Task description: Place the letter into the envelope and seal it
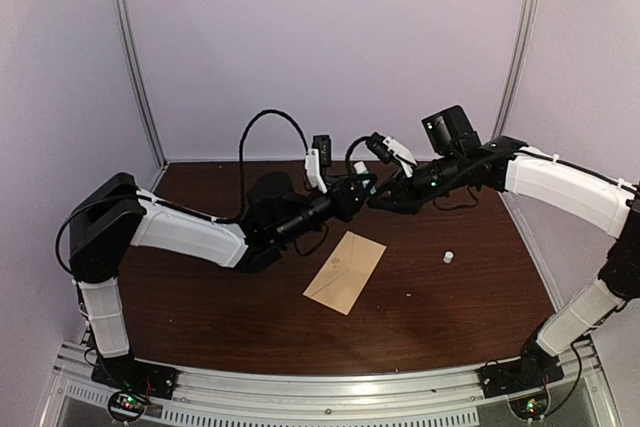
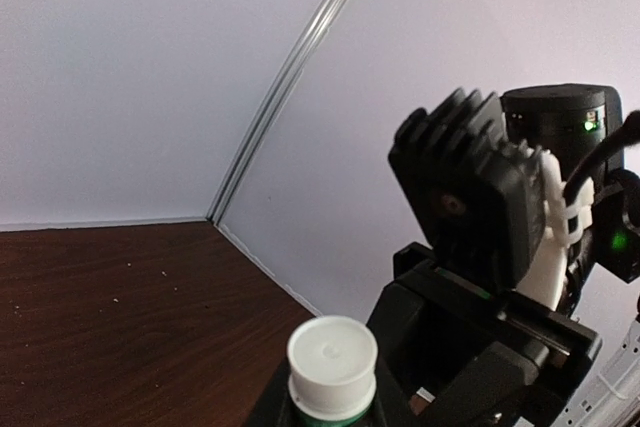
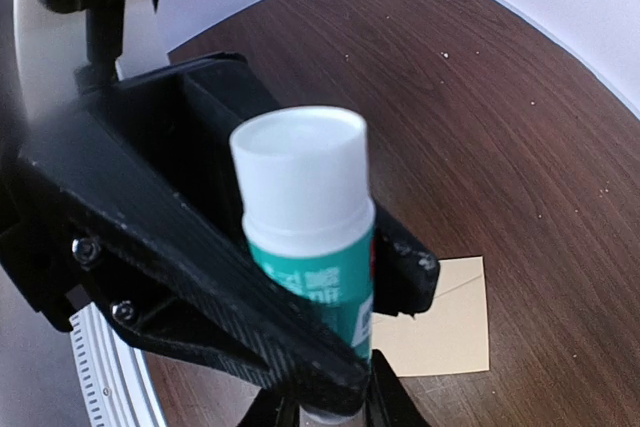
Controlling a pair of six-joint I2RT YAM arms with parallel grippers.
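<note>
Envelope [image 1: 345, 272] is lying flat and askew near the middle of the dark brown surface [image 1: 450, 317], well apart from both pincers. Above and behind it, the left pincer [image 1: 358, 190] is grasping a glue stick [image 3: 310, 217] by its teal body, with a white end sticking out. The right pincer [image 3: 325, 409] is meeting it there, fingertips sitting either side of the stick's lower end; I cannot tell whether it is clenching. A small white piece [image 1: 448, 257] is lying to the envelope's right.
</note>
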